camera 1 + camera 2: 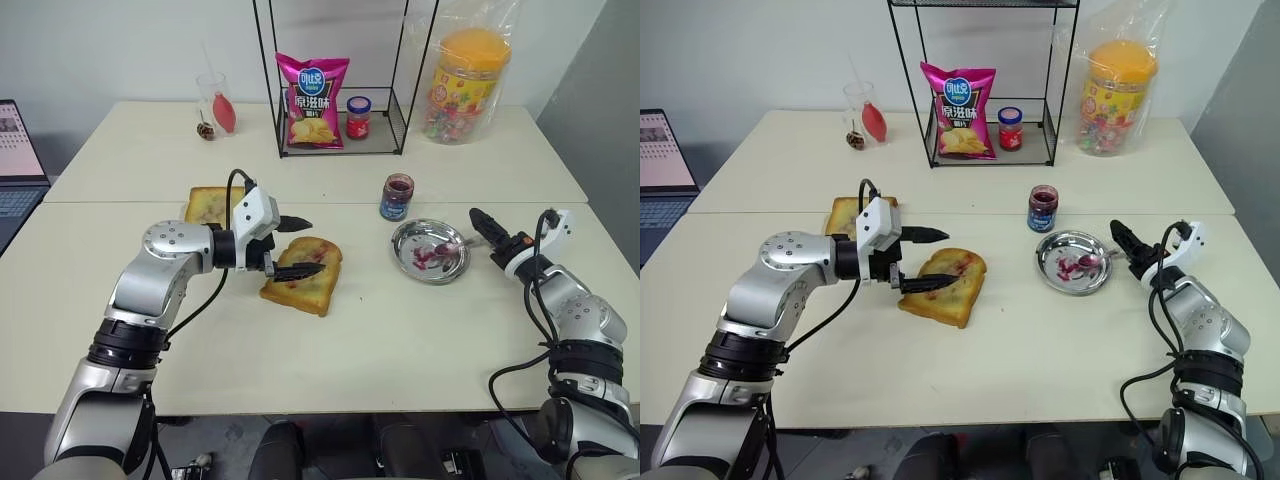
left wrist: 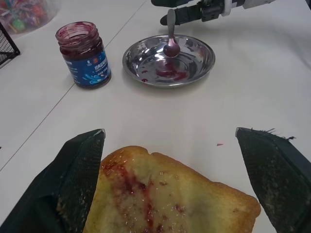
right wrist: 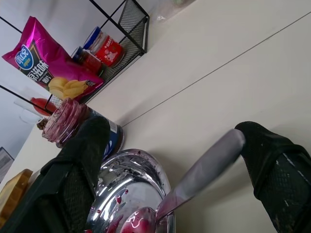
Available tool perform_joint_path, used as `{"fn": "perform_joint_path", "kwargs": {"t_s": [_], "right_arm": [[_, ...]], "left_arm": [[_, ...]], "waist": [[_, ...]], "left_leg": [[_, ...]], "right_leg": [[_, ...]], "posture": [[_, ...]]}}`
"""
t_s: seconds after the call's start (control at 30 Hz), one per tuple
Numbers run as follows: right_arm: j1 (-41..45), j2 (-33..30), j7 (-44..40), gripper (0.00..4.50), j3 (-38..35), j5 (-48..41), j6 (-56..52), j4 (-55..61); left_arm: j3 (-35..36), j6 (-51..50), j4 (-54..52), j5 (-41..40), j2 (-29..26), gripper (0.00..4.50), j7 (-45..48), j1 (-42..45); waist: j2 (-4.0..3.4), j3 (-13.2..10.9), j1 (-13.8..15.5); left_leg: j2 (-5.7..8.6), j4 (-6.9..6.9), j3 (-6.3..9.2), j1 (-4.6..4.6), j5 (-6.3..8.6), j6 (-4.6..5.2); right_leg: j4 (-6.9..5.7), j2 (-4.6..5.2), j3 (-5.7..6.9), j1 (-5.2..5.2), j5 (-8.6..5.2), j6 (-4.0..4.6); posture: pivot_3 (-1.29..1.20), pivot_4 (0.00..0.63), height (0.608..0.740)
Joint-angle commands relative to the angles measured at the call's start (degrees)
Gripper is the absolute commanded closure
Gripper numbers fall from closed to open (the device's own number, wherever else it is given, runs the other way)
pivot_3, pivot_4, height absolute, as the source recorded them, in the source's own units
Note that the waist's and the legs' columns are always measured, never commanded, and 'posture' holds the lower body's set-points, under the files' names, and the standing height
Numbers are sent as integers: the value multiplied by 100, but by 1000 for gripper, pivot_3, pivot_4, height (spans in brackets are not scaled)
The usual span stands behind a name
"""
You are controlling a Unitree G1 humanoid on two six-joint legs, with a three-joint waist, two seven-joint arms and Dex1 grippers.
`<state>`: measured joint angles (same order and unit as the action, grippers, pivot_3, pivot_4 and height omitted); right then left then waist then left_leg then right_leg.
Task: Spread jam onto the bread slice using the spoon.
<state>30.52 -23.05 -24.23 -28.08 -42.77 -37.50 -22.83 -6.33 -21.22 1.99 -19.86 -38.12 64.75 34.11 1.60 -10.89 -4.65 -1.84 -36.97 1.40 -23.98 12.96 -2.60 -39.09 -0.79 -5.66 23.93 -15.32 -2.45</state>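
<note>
- Left gripper is spread wide over the bread slice;
- Right gripper is spread, spoon left in the metal dish at three o'clock of the bread slice.

Legible text is minimal. Pink chip bag in the wire rack, 12 o'clock on the table: blue round logo plus white Chinese characters, too small to make out. Blue label on the open jam jar: white print, not legible. Blue-lidded jar, just at 3 o'clock of the bag: label unreadable.
</note>
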Motion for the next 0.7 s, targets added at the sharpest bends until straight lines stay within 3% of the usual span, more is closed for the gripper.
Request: {"fn": "perform_joint_path", "kwargs": {"t_s": [0.03,0.33,0.47,0.53,0.7], "right_arm": [[162,-92,-138,37,-52,-84,-14,99],[138,-165,-244,37,15,12,-66,184],[12,-728,-333,37,31,416,160,69],[24,-1373,-654,37,43,653,280,-52],[-41,-2182,-1511,37,401,761,172,390]], "left_arm": [[203,-16,-287,-48,-104,0,-37,-9],[259,-107,-386,-68,-173,0,-65,-53],[614,-240,-205,-123,-507,0,-77,-35],[1049,-466,-97,-254,-950,0,-20,-124],[1612,-764,-134,-400,-1501,0,-24,-483]], "waist": [[0,0,0],[0,0,0],[0,0,0],[-2,-1,0],[-2,-2,-16]], "left_leg": [[0,0,0,0,0,0],[0,0,0,0,0,0],[1,0,0,-1,0,0],[1,1,-1,-2,0,0],[0,5,-3,5,0,0]], "right_leg": [[0,0,0,0,0,0],[0,0,0,0,0,0],[0,0,0,2,0,0],[1,1,0,2,0,-1],[2,1,0,1,-3,-4]], "posture": [[0,150,740],[0,150,740],[0,150,740],[0,150,740],[0,150,740]]}}
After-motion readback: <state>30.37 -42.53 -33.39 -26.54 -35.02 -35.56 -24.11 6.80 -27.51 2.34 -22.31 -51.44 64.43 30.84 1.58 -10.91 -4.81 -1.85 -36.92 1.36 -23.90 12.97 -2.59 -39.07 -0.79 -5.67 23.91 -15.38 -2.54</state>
